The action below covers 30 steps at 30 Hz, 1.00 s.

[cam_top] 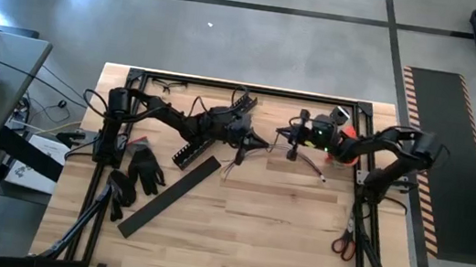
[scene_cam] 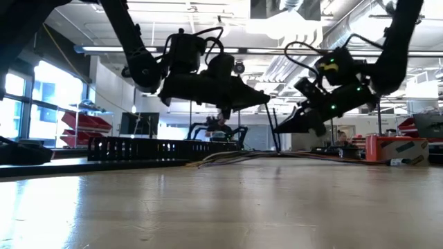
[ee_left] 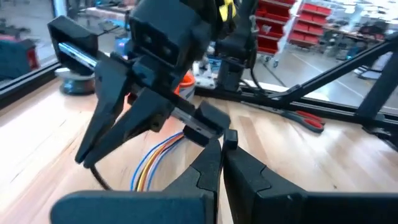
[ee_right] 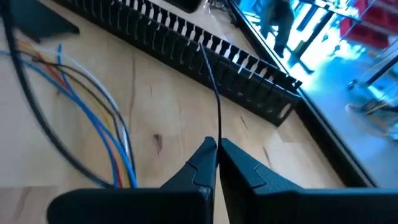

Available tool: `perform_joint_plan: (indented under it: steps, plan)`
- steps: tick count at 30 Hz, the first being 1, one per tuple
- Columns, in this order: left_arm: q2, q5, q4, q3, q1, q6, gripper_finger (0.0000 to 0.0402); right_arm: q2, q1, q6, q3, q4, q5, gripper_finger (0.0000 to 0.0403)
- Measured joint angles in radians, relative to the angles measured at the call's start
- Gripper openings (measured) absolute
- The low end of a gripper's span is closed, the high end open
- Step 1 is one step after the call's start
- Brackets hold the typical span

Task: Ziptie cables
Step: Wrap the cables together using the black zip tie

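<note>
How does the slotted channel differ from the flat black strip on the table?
The slotted channel has comb-like teeth along its walls; the flat strip is smooth and plain. The channel lies partly under the left arm; the strip lies uncovered, beside the gloves. Both are long, black and slanted the same way on the table.

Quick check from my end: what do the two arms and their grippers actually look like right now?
Both arms are black, jointed and trailing looped black cables. The left gripper and right gripper each end in two matte black tapered fingers. The right arm's wrist shows green lights and a yellow patch.
</note>
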Motion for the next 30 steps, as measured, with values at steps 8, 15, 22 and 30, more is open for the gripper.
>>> perform_joint_plan:
  steps: [8, 15, 22, 30]
  plan:
    - [0.121, 0.118, -0.003, 0.117, 0.0, -0.066, 0.0, -0.014, 0.139, -0.139, -0.011, -0.01, 0.201, 0.0]
    - [0.143, 0.147, -0.002, 0.137, 0.011, -0.115, 0.0, -0.014, 0.229, -0.225, -0.011, -0.006, 0.308, 0.0]
    - [0.143, 0.171, -0.001, 0.137, 0.022, -0.137, 0.0, -0.014, 0.277, -0.285, -0.011, 0.035, 0.356, 0.0]
    - [0.143, 0.23, -0.005, 0.134, 0.018, -0.137, 0.0, -0.014, 0.283, -0.332, -0.089, 0.219, 0.384, 0.0]
